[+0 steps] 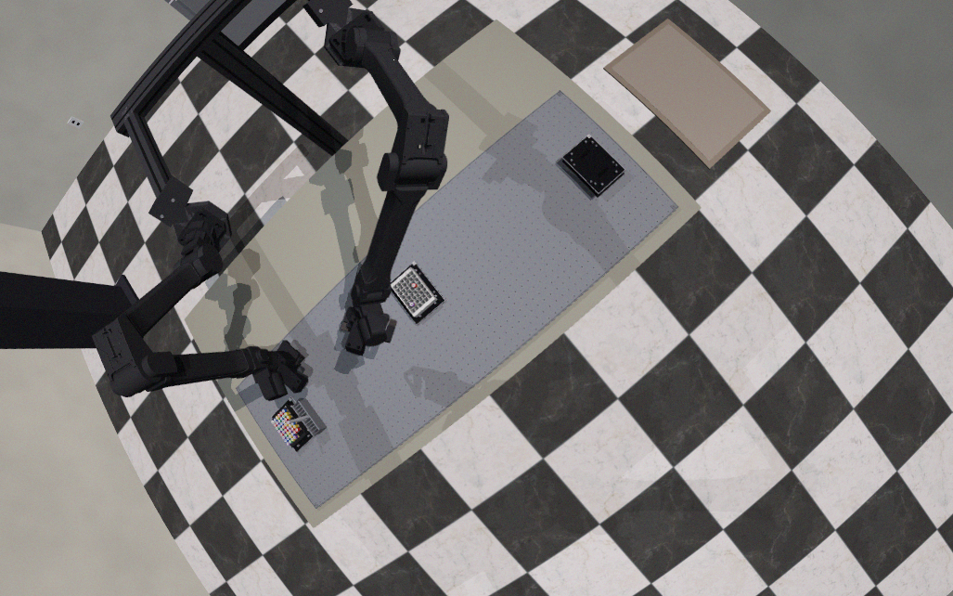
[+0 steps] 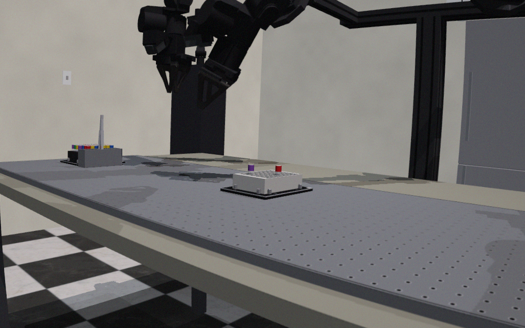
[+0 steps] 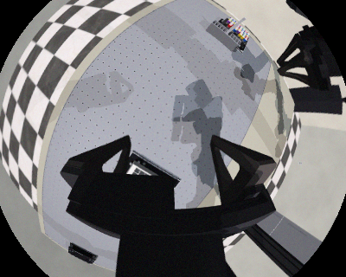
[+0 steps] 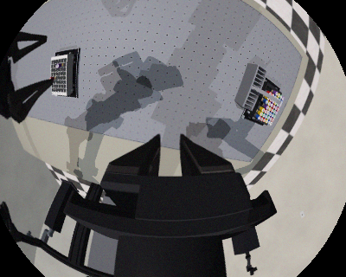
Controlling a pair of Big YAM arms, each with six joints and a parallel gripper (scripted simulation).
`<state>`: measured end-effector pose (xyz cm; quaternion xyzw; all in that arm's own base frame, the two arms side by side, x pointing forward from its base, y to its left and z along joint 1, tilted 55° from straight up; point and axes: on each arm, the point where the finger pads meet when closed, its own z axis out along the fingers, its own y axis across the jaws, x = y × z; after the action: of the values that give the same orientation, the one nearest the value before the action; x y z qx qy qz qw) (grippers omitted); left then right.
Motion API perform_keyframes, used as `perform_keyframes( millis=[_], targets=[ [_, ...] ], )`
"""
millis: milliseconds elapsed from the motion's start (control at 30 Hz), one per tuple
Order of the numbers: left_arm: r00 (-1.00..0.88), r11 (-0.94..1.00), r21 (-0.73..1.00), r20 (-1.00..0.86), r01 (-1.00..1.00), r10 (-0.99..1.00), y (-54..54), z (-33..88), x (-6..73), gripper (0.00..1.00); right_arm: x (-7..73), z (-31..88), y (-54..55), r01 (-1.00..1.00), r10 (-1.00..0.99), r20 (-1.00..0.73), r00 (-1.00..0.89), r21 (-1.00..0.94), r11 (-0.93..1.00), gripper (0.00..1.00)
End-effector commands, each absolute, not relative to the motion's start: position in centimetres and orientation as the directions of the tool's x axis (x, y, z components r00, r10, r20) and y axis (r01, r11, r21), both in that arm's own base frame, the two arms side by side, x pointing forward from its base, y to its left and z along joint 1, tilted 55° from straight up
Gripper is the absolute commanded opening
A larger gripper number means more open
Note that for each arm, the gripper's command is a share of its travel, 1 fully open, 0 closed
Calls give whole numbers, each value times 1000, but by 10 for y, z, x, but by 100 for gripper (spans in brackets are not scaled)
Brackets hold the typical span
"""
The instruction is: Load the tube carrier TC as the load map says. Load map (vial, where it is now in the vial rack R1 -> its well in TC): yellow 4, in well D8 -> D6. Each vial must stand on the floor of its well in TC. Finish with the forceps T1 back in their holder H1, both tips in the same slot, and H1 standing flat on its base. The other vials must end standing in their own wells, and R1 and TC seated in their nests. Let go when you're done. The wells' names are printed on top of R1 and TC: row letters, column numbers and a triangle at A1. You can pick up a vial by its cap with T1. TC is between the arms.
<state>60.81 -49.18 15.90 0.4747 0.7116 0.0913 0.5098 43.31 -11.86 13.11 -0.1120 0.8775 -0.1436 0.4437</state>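
Observation:
The white tube carrier TC sits in its black nest mid-table, with a purple-capped vial and a red-capped vial in it. The vial rack R1 holds several coloured vials at the table's end; I cannot pick out yellow 4. The grey holder H1 stands beside R1 with the forceps T1 upright in it. My left gripper is wide open, high beside TC. My right gripper is narrowly open and empty, high up between TC and R1.
A black square plate lies at the table's far end. The black gantry frame stands behind the table, a grey cabinet beside it. A tan mat lies on the floor.

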Motion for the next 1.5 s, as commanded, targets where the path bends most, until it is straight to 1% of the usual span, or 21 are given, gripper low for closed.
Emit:
perform_keyframes(
  millis=[0,200,767,867,1067,1133,1167,1200,1267,1400,1467],
  targets=[
    [-16,537,615,-649,577,760,-498,170,607,100,429,138,-109,-5,-218,-785,-580,-264,964,24],
    [-16,537,615,-649,577,760,-498,170,607,100,421,141,-86,69,-83,-812,-577,-149,986,24],
    [-16,537,615,-649,577,760,-498,170,607,100,424,140,-90,72,-87,-812,-577,-157,985,24],
    [-106,615,575,-678,539,727,-468,177,616,100,424,140,-90,72,-87,-812,-577,-157,985,24],
    [-103,613,573,-680,544,726,-446,182,620,100,424,140,-90,72,-87,-812,-577,-157,985,24],
    [-103,613,573,-680,544,726,-446,182,620,100,424,140,-90,72,-87,-812,-577,-157,985,24],
    [-71,588,575,-678,569,732,-468,183,602,100,424,140,-90,72,-87,-812,-577,-157,985,24],
    [-62,582,583,-674,567,736,-464,185,603,100,424,140,-90,72,-87,-812,-577,-157,985,24],
    [-81,604,589,-677,537,732,-432,189,625,100,424,140,-90,72,-87,-812,-577,-157,985,24],
    [-76,606,590,-680,533,729,-423,193,627,100,424,140,-90,72,-87,-812,-577,-157,985,24],
    [-145,654,554,-696,516,704,-413,192,628,100,424,140,-90,72,-87,-812,-577,-157,985,24]
  ],
)
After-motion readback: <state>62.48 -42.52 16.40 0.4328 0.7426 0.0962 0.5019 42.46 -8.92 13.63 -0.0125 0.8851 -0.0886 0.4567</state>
